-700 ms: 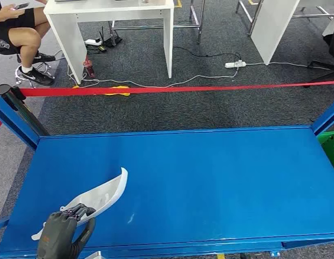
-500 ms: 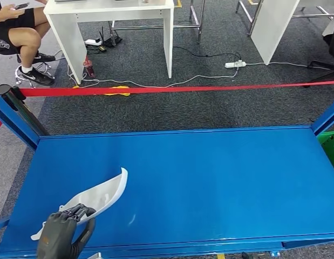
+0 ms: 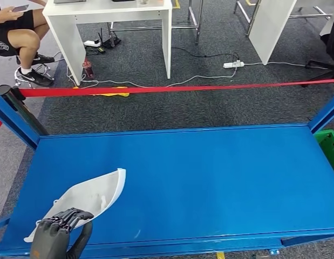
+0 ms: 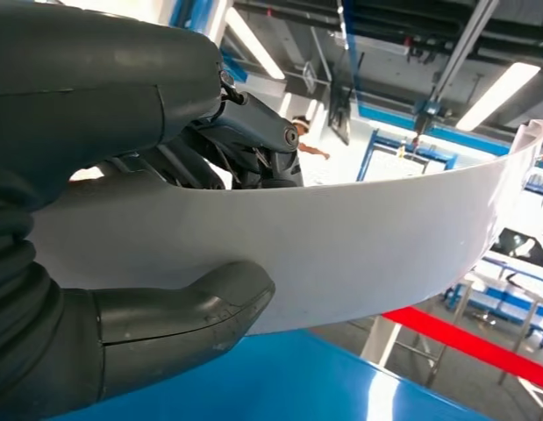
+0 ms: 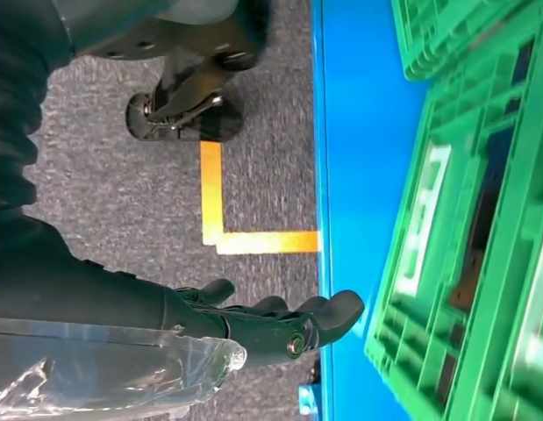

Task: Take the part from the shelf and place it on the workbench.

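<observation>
Part [image 3: 89, 199], a curved white shell, sat in the left robot hand [image 3: 55, 237] over the near-left corner of the blue bench [image 3: 205, 183]. The thumb [image 4: 189, 311] pressed one face and the dark fingers [image 4: 255, 132] the other, a pinch at one end that left the long free end jutting out over the bench top, probably so it could be laid down flat. Whether it touched the surface I couldn't tell. The right robot hand [image 5: 282, 320] hung empty, fingers loosely out, beside a green crate [image 5: 480, 219].
</observation>
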